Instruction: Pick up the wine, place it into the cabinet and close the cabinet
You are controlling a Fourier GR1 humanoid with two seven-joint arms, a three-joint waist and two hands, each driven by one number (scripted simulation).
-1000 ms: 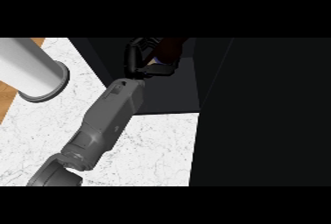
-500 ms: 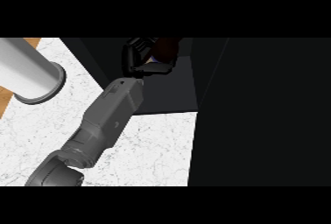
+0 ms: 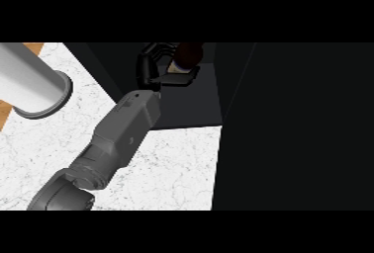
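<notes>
A grey cylinder (image 3: 33, 81) is being borne by the marble counter (image 3: 171, 168) at left; the right is being filled by a dark cabinet (image 3: 300, 128); the left forearm (image 3: 120, 133) is being stretched into its opening, where the wine (image 3: 188, 54) is being clasped by the left hand (image 3: 155, 66), fingers curled round it.

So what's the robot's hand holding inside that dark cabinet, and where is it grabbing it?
The left black hand curls round the dark red wine bottle, on its side; which part exactly is hidden in the dark.
</notes>
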